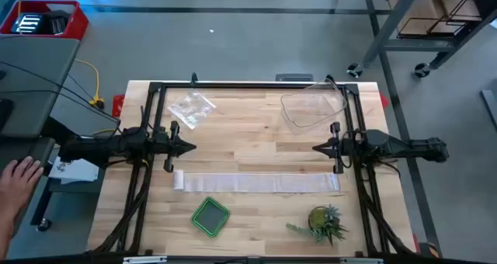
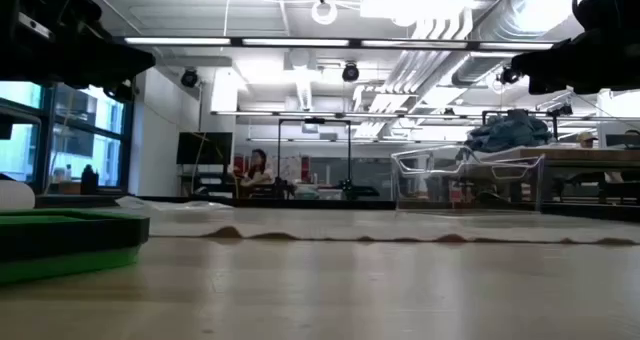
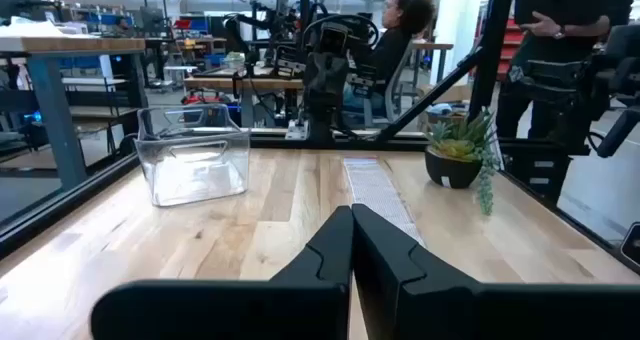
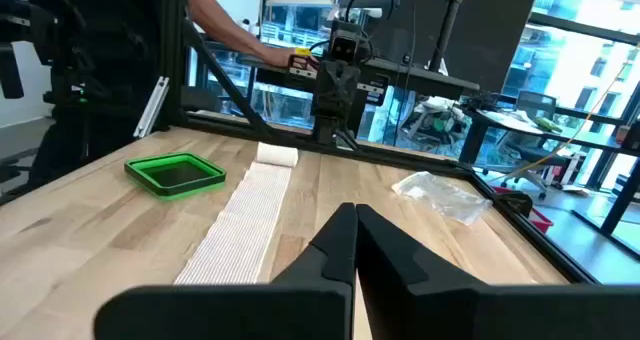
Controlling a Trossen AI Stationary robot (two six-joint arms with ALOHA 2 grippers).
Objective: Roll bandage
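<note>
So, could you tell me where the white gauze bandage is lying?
In the high view, the white gauze bandage lies stretched across the table's near half, above the green tray and potted plant.

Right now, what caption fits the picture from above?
Both shut grippers, left and right, hover above the unrolled bandage on the wooden table.

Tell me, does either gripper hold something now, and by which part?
Nothing is held. The left gripper and right gripper are shut and empty above the table; the bandage lies untouched.
</note>
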